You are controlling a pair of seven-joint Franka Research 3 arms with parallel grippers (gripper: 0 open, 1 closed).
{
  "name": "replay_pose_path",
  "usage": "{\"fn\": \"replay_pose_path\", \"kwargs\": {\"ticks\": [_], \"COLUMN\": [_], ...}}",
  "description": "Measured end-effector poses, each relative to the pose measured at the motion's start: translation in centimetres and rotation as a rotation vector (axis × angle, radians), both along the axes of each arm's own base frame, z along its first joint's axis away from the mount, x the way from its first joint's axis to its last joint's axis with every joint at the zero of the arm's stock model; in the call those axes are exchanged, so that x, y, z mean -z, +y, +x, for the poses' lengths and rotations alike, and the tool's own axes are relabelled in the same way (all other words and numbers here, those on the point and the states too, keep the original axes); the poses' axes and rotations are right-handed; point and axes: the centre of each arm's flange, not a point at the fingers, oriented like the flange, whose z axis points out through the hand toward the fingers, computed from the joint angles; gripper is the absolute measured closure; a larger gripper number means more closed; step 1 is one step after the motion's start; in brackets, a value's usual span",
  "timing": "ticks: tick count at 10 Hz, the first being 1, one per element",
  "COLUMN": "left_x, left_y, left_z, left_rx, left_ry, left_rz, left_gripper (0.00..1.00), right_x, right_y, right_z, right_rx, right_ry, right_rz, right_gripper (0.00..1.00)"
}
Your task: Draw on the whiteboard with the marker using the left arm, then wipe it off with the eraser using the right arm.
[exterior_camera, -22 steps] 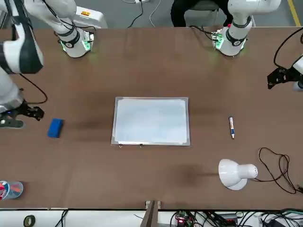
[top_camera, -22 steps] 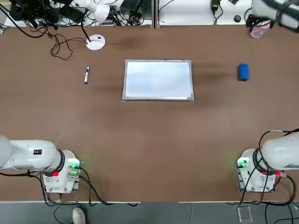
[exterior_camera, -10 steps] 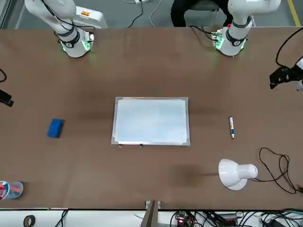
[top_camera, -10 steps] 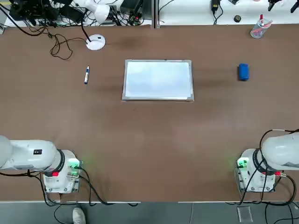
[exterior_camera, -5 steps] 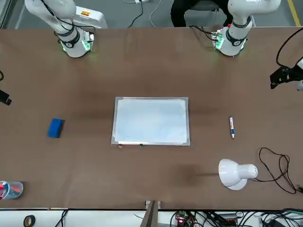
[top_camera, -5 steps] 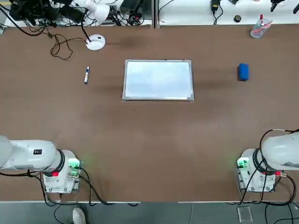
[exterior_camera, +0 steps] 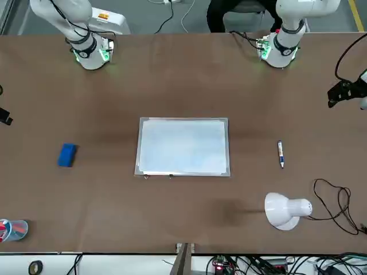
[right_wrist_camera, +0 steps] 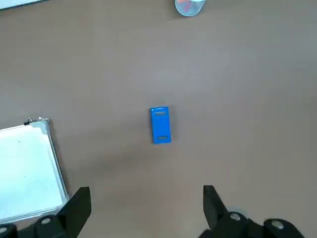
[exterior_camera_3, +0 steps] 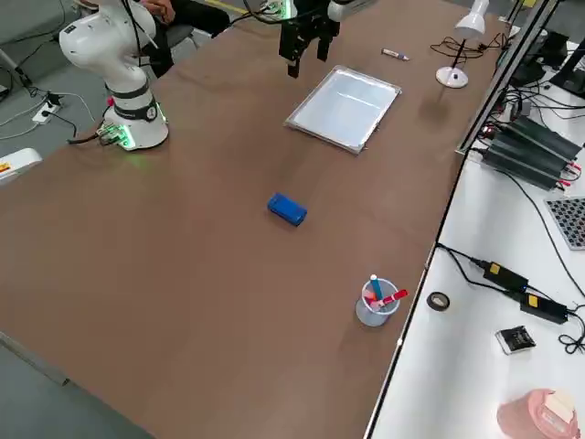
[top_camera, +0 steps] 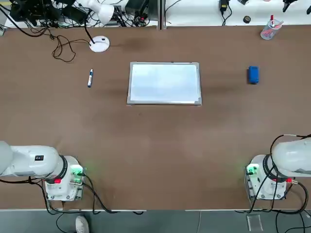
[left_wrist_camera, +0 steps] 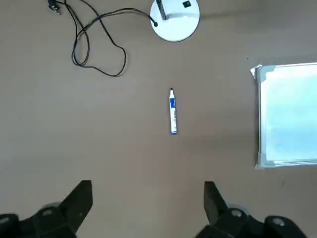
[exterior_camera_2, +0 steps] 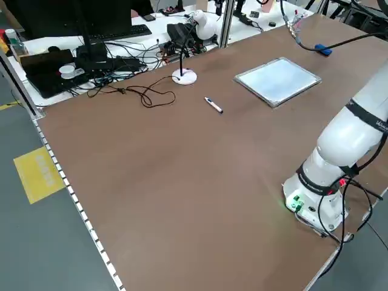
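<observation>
The whiteboard [top_camera: 164, 83] [exterior_camera: 183, 146] lies flat mid-table with a blank surface. To its left in the top view the marker [top_camera: 90, 77] [left_wrist_camera: 173, 111] lies loose on the table. On the opposite side of the board rests the blue eraser [top_camera: 253, 74] [right_wrist_camera: 160, 125] [exterior_camera_3: 287, 209]. My left gripper [left_wrist_camera: 147, 184] hangs high above the marker, open and holding nothing; it shows at the front view's right edge [exterior_camera: 342, 93]. High above the eraser, my right gripper [right_wrist_camera: 146, 188] is also open with nothing between its fingers. The whiteboard's corner shows in both wrist views [left_wrist_camera: 290, 114] [right_wrist_camera: 27, 171].
A white desk lamp [top_camera: 99, 43] [exterior_camera: 284, 211] and a looped black cable [top_camera: 63, 48] sit beyond the marker. A clear cup with red items [top_camera: 268, 31] [exterior_camera_3: 375, 304] stands at the far right corner. The arm bases [top_camera: 63, 182] [top_camera: 265, 182] stand at the near edge.
About two seconds ago the right arm filled the far right corner near the eraser; it has since risen almost out of view. Over the last second nothing visibly moves.
</observation>
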Motion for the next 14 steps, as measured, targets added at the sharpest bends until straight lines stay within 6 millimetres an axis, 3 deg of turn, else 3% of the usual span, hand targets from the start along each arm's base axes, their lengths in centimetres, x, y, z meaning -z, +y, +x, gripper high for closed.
{"fn": "replay_pose_path", "kwargs": {"ticks": [7, 14], "left_x": [-0.3, -0.4], "left_y": [0.6, 0.6], "left_z": [0.1, 0.1], "left_rx": [-0.011, -0.011], "left_ry": [-0.007, -0.007], "left_rz": [-0.001, -0.001], "left_gripper": [0.0, 0.0], "right_x": [-1.2, -1.1], "right_y": [1.1, 1.4], "right_z": [-0.9, -0.9], "right_rx": [-0.017, -0.021], "right_ry": [-0.013, -0.014], "right_rz": [-0.004, -0.004], "right_gripper": [0.0, 0.0]}}
